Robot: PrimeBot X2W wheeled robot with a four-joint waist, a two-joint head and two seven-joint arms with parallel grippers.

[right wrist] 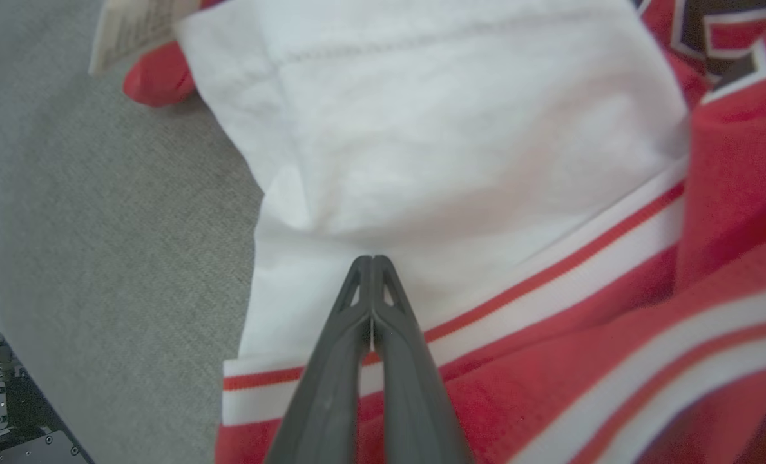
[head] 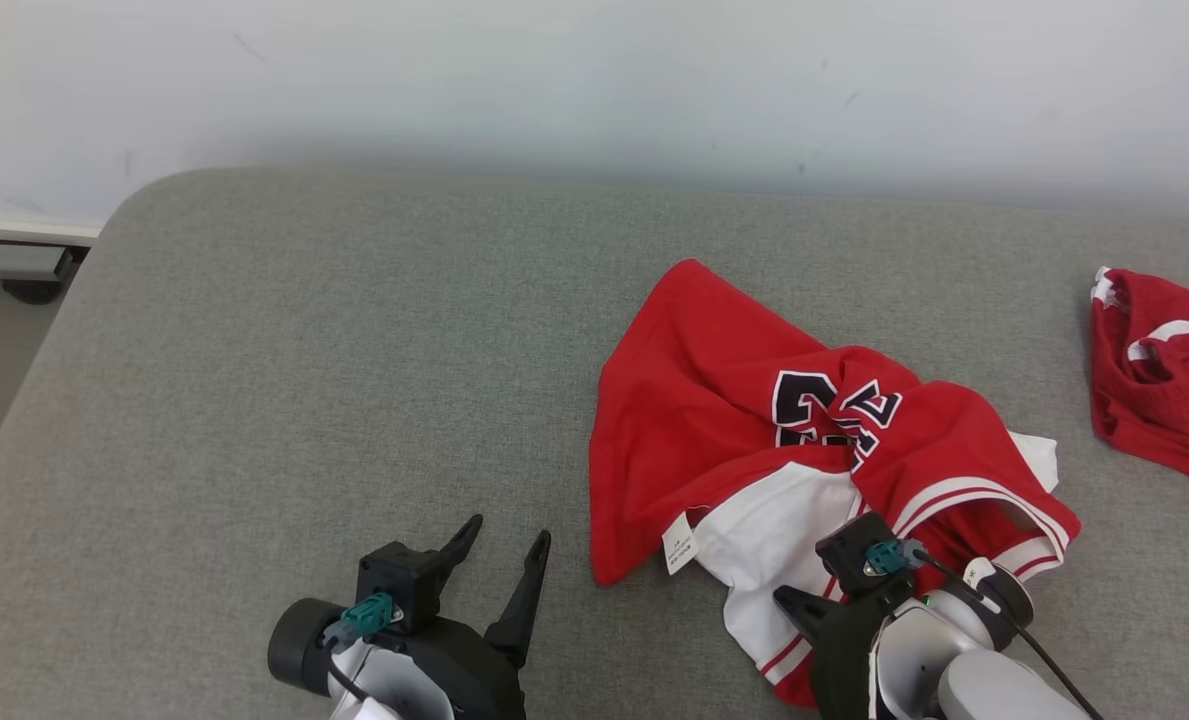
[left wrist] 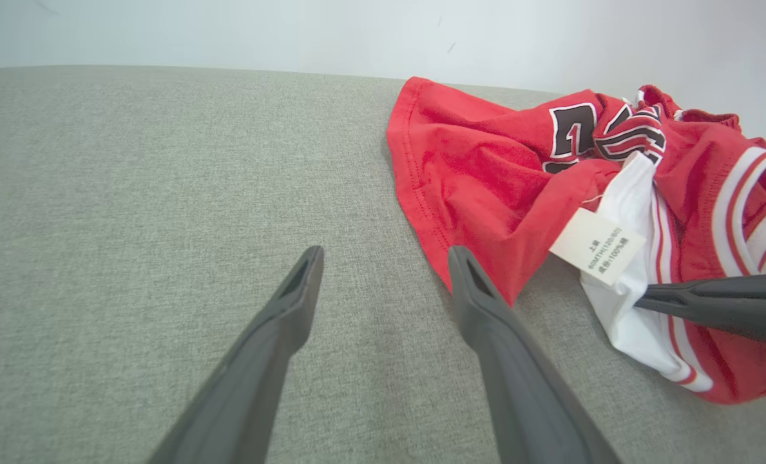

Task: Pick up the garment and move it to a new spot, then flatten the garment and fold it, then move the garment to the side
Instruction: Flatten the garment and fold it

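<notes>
Garment [head: 734, 420]: thin pinch near one hem, lift at risk

Findings on risk. The right gripper [right wrist: 372, 259] is clenched, its two fingers pressed flat together with the tips in the white panel [right wrist: 453, 129]. A small pucker of cloth runs to the tips, so it appears to grasp the garment by a thin fold. How much cloth is caught cannot be told. A pinch that shallow may slip out once the weight of the heap hangs from it. The hold sits low, near the striped hem and off to one side. A lift from there would likely let the rest trail and twist, making the flattening harder. The left gripper [head: 509, 528] is released, fingers spread wide, resting just beside the red corner and holding nothing, so it gives no support. A second red piece [head: 1164, 380] lies well apart at the right edge; a wide swing that way could drag it along.

Condition of the item. The garment lies crumpled on the grey padded surface [head: 254, 380], right of centre, in front of the right arm. It is red, with a dark, white-edged number print [head: 834, 410] partly folded over. The trim is red-and-white striped, and a care label [head: 678, 544] shows at the near edge
</notes>
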